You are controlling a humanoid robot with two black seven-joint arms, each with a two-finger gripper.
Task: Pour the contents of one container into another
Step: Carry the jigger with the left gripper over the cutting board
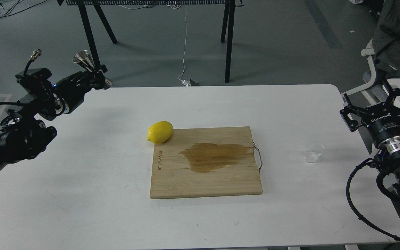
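A shiny steel hourglass jigger (88,66) is held tilted in the air above the table's far left corner, with my left gripper (96,77) shut on its waist. The small clear cup (313,151) stands upright on the white table (82,180), right of the board. My right gripper (377,107) hovers open at the table's right edge, behind and to the right of the cup, with nothing between its fingers.
A wooden cutting board (205,163) with a dark wet stain and a metal handle lies mid-table. A yellow lemon (160,132) rests at its far left corner. Black table legs and a cable stand on the floor beyond.
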